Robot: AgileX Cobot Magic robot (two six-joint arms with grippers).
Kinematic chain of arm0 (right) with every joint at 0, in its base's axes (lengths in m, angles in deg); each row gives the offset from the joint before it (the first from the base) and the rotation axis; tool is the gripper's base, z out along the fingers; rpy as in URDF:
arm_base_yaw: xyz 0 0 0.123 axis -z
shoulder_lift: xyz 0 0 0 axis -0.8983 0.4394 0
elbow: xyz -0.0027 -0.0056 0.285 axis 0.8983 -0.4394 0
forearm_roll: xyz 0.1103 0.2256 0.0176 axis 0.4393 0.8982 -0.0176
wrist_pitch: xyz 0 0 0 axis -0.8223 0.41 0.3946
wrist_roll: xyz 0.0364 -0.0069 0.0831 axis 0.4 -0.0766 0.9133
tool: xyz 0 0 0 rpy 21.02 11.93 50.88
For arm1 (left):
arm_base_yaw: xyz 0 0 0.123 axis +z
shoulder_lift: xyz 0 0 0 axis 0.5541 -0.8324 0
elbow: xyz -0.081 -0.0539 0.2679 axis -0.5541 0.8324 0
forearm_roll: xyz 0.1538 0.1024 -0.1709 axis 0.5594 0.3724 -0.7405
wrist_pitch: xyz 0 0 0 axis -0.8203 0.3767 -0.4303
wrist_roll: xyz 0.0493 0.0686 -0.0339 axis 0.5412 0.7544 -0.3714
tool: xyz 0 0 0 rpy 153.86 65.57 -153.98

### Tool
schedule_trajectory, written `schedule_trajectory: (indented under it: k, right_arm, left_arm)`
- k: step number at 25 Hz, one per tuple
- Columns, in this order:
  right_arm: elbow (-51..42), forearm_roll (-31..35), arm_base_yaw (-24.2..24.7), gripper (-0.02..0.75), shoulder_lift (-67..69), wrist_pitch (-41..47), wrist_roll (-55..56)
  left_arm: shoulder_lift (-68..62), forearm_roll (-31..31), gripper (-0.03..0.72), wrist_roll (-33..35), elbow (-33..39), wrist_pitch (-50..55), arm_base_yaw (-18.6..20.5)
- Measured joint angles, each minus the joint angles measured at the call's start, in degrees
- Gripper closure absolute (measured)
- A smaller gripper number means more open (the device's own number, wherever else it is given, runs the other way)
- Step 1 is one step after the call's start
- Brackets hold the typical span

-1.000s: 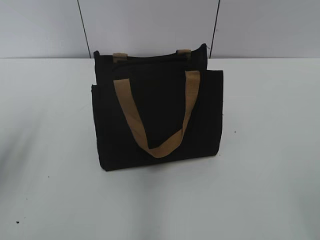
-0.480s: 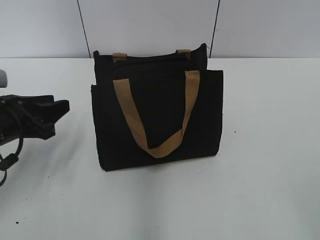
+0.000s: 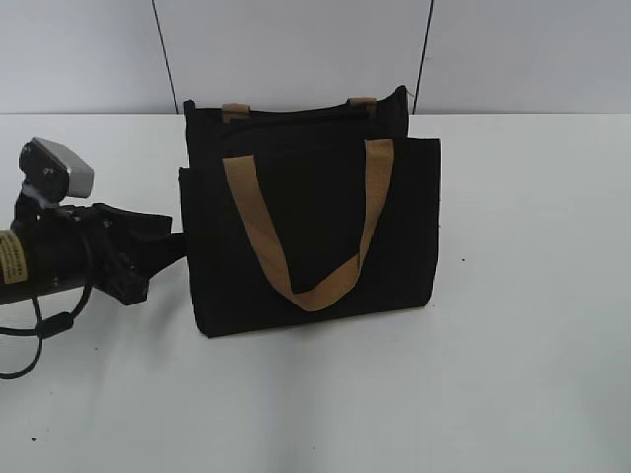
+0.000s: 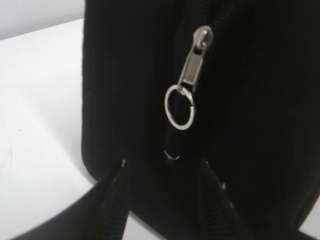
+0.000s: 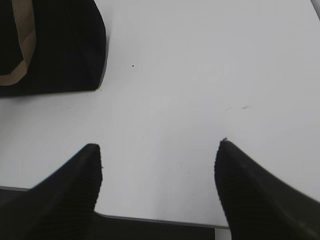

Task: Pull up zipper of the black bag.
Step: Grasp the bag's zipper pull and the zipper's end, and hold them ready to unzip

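The black bag [image 3: 394, 227] stands upright on the white table, one tan strap [image 3: 258, 229] hanging down its front. My left gripper [image 3: 166, 239] is at the bag's left end, about mid-height, touching or almost touching it. In the left wrist view the bag's end [image 4: 260, 100] fills the frame. The zipper's silver pull [image 4: 195, 57] and ring [image 4: 179, 107] hang just beyond my open left gripper [image 4: 164, 165], whose fingers stand either side below the ring. My right gripper [image 5: 157, 145] is open and empty over bare table, the bag's corner [image 5: 55, 45] far to its upper left.
The white table [image 3: 513, 345] runs all around the bag. A grey panelled wall [image 3: 296, 49] stands close behind it. The table's near edge [image 5: 160, 220] shows under the right gripper. The right arm is out of the exterior view.
The left arm has come in from the left edge and moved right until its gripper reaches the bag's left end. The bag has not moved.
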Motion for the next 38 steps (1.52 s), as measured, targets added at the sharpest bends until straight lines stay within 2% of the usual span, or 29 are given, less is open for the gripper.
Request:
schedule_trajectory:
  k: [10,30,38]
  right_arm:
    - [0.0,0.0,0.0,0.197,0.0,0.0,0.0]
    - [0.0,0.0,0.0,0.197,0.0,0.0,0.0]
    - [0.0,0.0,0.0,0.197,0.0,0.0,0.0]
  left_arm:
    - [-4.8,4.8,0.338,0.0,-5.1,-2.4,0.0]
    - [-10.9,6.3,0.340,-0.2,-9.1,-6.9,-0.1]
    - [-12.7,6.2,0.433,-0.8,-9.7,-9.9,-0.1]
